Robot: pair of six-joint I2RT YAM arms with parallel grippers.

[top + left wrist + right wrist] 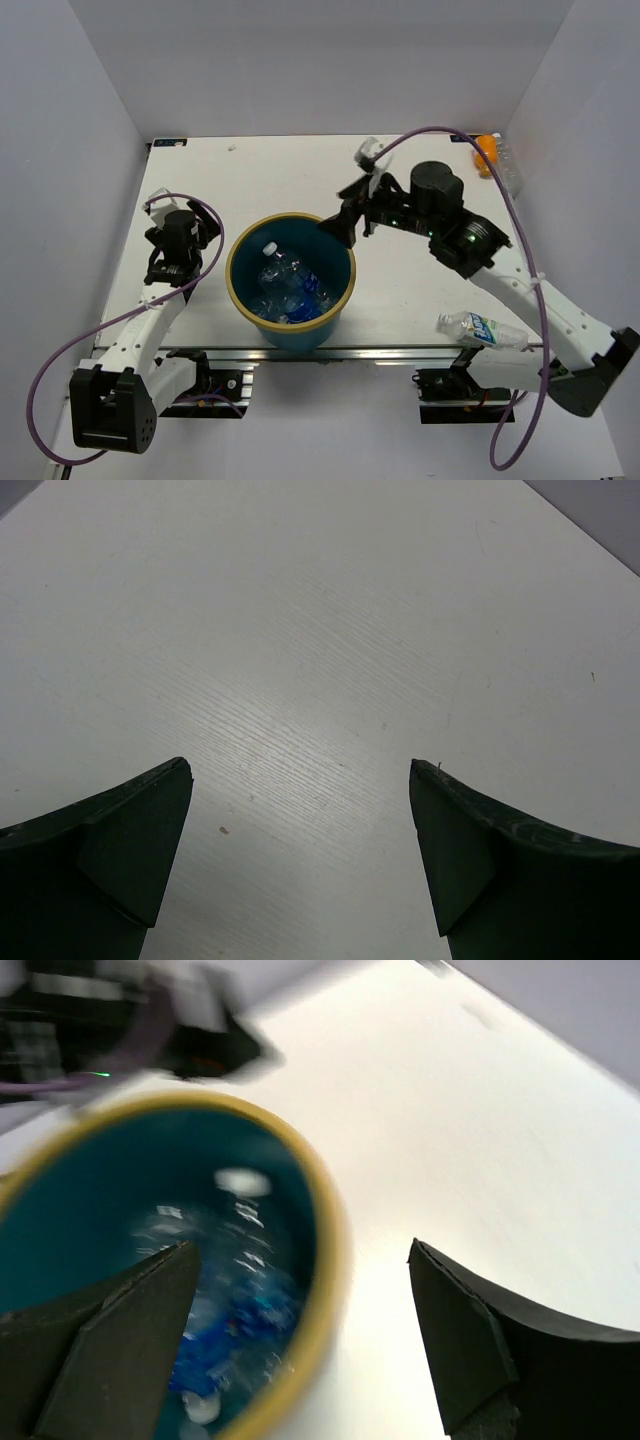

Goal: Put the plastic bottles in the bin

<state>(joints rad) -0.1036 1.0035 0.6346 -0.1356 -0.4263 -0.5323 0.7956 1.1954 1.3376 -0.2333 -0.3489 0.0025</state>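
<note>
Bin [300, 335] rim beneath right claw [341, 216], spread wide, empty, left claw [300, 766] wide, empty, over table [320, 630]

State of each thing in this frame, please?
bin: upright, holding several bottles.
blue-labelled bottle: on its side at the near edge of the table, outside the bin.
orange-filled bottle: far right corner, outside the bin.
left gripper: open, empty, over bare table.
right gripper: open, empty, at the bin's rim.

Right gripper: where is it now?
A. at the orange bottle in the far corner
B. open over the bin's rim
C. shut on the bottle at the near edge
B: the right gripper stands open and empty, with the bin's rim right below it.
</note>
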